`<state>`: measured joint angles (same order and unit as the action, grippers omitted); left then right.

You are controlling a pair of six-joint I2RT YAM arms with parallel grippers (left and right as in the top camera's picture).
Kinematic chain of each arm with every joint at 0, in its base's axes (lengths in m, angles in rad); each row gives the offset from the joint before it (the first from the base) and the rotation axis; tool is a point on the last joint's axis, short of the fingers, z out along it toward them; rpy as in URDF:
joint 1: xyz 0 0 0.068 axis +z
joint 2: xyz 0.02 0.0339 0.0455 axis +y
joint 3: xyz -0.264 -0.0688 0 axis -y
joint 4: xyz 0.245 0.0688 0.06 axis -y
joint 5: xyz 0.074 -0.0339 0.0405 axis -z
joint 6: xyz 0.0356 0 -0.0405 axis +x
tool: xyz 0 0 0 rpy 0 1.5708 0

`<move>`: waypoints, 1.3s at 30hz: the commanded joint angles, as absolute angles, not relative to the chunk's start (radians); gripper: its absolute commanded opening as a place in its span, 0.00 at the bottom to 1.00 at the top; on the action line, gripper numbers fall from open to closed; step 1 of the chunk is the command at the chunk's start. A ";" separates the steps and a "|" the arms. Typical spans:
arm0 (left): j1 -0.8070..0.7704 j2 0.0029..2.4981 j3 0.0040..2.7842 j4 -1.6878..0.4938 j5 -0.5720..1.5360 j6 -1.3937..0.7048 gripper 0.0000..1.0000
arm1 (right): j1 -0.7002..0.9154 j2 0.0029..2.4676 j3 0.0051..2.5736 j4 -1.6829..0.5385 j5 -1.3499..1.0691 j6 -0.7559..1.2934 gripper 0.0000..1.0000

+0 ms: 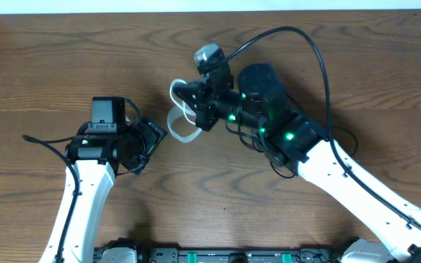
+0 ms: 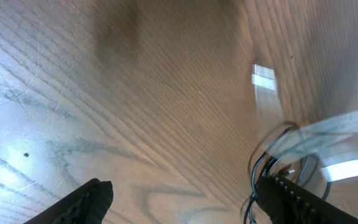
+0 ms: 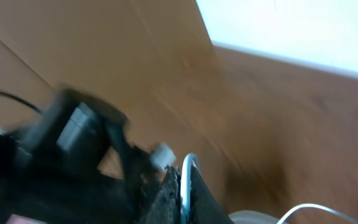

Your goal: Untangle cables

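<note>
white cable pinched in closed right hand.

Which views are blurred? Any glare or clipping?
Overhead: sharp, evenly lit. Left wrist: table grain crisp, white cable smeared by motion, mild glare lower left. Right wrist: background heavily blurred, white cable clearly readable, upper-right background blown out.

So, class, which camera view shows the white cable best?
Overhead: the white cable shows as a loop at the right pincer. The right wrist view catches a clear strand of it in that pincer's grip and more at lower right; the left wrist view shows just pale motion-blurred streaks.
</note>
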<state>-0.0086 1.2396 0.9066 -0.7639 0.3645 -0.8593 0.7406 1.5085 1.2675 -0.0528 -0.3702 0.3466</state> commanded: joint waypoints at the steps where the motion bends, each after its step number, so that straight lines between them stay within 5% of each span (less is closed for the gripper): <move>1: -0.011 1.235 0.901 -0.770 0.353 -0.846 0.80 | 0.739 1.555 1.276 -0.148 -0.291 0.324 0.01; 8: -0.011 1.235 0.901 -0.770 0.353 -0.846 0.80 | 0.741 1.607 1.275 -0.219 -0.300 0.288 0.02; 13: -0.011 1.235 0.901 -0.770 0.353 -0.846 0.96 | 0.741 1.682 1.275 -0.231 -0.234 0.265 0.02; 18: -0.011 1.235 0.901 -0.770 0.353 -0.846 0.97 | 0.741 1.774 1.275 -0.229 -0.234 0.265 0.04; 25: -0.011 1.235 0.901 -0.770 0.345 -0.846 0.98 | 0.741 1.851 1.275 -0.231 -0.234 0.265 0.20; 39: -0.011 1.235 0.901 -0.770 0.346 -0.846 0.98 | 0.739 1.860 1.275 -0.281 -0.233 0.265 0.24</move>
